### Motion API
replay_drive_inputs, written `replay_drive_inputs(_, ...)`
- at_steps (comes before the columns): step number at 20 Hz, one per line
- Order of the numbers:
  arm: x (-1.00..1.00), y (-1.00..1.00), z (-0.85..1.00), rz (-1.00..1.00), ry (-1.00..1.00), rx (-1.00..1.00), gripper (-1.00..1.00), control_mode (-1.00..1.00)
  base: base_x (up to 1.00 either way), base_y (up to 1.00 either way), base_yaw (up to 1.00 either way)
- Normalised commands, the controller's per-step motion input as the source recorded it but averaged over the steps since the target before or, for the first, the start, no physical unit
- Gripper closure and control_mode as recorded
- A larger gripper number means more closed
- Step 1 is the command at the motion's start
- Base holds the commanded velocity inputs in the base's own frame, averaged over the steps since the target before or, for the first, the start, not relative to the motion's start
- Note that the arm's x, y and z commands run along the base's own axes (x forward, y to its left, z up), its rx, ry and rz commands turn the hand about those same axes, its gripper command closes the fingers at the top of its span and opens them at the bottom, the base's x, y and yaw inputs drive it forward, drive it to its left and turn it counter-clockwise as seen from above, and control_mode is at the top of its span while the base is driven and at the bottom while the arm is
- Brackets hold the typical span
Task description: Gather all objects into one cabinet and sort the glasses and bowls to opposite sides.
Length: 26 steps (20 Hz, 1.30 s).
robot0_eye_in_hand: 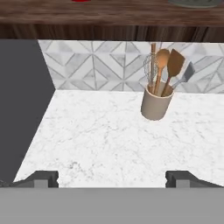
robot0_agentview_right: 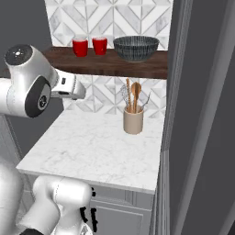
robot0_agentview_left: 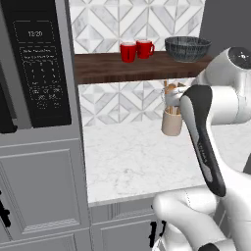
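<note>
**Ana:** Nearest the lens in the hand view sat the pincer (robot0_eye_in_hand: pixel 112 178), its two dark tips at the bottom corners, spread wide with nothing between them. It hung above the white marble table (robot0_eye_in_hand: pixel 100 135), well short of the shelf.

**Ben:** And the task's things?

**Ana:** Two red mugs (robot0_agentview_left: pixel 136 50) stood close together on the dark-brown shelf board (robot0_agentview_left: pixel 112 68), in the upper middle of the left base view. The dark patterned bowl (robot0_agentview_left: pixel 188 48) rested on the same board, toward the upper right, clearly apart from the mugs.

**Ben:** So gathering looked well advanced?

**Ana:** For those three, it seemed so. The right base view agreed: mugs in the upper left centre, bowl to their right.

**Ben:** What of the tumbler?

**Ana:** No greyish glass could be picked out on the shelf or the table. Where it stood could not be told from these views.

**Ben:** And the table itself?

**Ana:** It carried a tan utensil holder (robot0_eye_in_hand: pixel 156 103) with wooden spoons, right of centre in the hand view. That was no part of the job.

**Ben:** What remained, then?

**Ana:** Probably fetching the glass and setting it at the end opposite the bowl.
</note>
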Motion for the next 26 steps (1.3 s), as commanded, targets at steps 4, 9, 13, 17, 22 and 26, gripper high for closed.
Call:
replay_drive_inputs(4,-0.72,0.16,0.71,0.03,-0.38,-0.05,-1.00,-1.00,0.00,0.00,0.00)
replay_drive_inputs(9,-0.17,0.03,0.02,0.01,-0.04,-0.01,-1.00,1.00,-0.24,0.12,0.02)
replay_drive_inputs(13,0.00,0.00,0.00,0.00,0.00,0.00,-1.00,1.00,-0.73,0.94,0.31)
replay_drive_inputs(17,0.00,0.00,0.00,0.00,0.00,0.00,-1.00,1.00,-0.38,1.00,0.29)
replay_drive_inputs(22,0.00,0.00,0.00,0.00,0.00,0.00,-1.00,1.00,-0.44,1.00,0.47)
replay_drive_inputs(26,0.00,0.00,0.00,0.00,0.00,0.00,-1.00,1.00,-0.67,1.00,0.77)
